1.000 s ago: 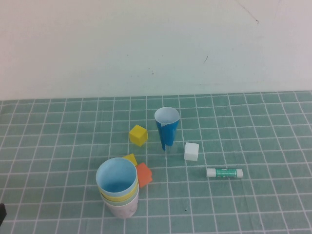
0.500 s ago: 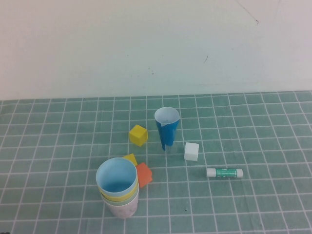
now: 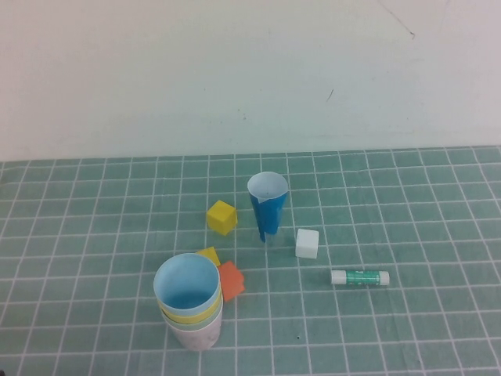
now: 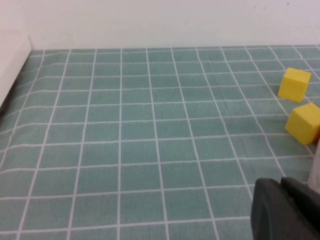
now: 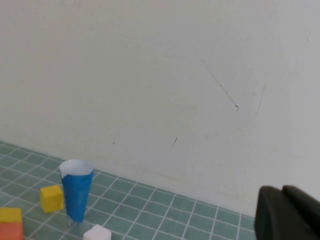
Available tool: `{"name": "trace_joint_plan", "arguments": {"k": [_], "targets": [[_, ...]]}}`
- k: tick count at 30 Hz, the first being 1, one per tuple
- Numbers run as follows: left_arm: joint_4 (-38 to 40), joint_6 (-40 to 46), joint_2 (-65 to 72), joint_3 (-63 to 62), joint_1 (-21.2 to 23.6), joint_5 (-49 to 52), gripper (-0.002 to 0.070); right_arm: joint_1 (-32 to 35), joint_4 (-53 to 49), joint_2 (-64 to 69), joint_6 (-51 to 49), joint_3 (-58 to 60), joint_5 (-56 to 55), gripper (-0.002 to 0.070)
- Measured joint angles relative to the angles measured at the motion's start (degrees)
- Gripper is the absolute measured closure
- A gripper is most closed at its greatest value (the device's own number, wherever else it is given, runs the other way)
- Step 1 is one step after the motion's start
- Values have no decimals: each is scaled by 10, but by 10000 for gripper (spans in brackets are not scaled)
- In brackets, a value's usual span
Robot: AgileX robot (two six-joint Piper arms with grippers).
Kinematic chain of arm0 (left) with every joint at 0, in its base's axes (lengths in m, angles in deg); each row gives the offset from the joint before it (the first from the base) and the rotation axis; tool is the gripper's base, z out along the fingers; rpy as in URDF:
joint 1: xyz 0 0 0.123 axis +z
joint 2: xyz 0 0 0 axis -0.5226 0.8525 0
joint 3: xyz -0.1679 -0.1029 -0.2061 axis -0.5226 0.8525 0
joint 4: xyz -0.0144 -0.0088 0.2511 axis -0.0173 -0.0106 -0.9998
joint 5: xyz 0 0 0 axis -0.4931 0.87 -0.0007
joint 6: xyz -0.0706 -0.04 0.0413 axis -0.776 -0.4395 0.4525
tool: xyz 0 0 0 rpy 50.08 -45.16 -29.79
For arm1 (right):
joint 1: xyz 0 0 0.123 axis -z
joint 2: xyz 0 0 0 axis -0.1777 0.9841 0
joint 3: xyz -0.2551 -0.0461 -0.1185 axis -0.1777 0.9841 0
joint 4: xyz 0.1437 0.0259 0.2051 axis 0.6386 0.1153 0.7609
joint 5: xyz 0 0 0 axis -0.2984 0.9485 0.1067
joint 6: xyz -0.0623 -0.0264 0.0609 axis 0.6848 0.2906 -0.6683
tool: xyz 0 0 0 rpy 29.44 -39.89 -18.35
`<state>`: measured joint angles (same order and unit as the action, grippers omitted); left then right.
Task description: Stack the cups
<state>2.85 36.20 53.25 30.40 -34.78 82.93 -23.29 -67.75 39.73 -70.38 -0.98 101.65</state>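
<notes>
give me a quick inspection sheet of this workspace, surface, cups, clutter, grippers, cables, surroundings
surface: green mat with white grid, flat.
job's things: cup stack upright at front left; light blue cup on top, yellow rim below, pale base.
clutter: dark blue cone cup, yellow cube, second yellow cube and orange block beside the stack, white cube, glue stick.
grippers: left gripper shut, empty, low over the mat at left; right gripper shut, empty, raised facing the wall; neither in the high view.
cables: nothing seen.
surroundings: white wall with faint scratches.

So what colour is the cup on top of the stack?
Light blue; the top cup shows best in the high view.
</notes>
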Motion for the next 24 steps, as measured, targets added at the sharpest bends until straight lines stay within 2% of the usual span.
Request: {"name": "trace_joint_plan", "arguments": {"k": [24], "targets": [[5, 20, 0, 0, 0, 1, 676, 0, -1, 3, -1, 0, 4, 678]]}}
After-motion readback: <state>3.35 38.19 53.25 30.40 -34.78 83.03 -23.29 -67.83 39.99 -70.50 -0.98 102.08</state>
